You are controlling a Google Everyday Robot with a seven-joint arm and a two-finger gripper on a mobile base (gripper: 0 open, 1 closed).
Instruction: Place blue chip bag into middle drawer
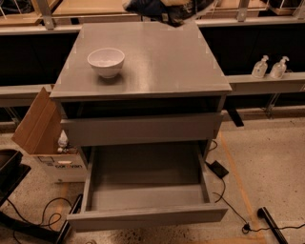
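Observation:
The blue chip bag (153, 9) hangs in the air at the top edge of the camera view, above the back of the grey cabinet top (157, 62). My gripper (175, 3) is shut on the bag; only its tip shows at the top edge, the rest is cut off. The middle drawer (143, 169) stands pulled open at the bottom of the cabinet, its flat grey floor bare. It lies well below and in front of the bag.
A white bowl (106, 62) sits on the left of the cabinet top. A closed grey drawer front (143, 128) is above the open drawer. An open cardboard box (43, 138) stands at the left. Two pump bottles (269, 66) stand on a ledge at the right. Cables lie on the floor.

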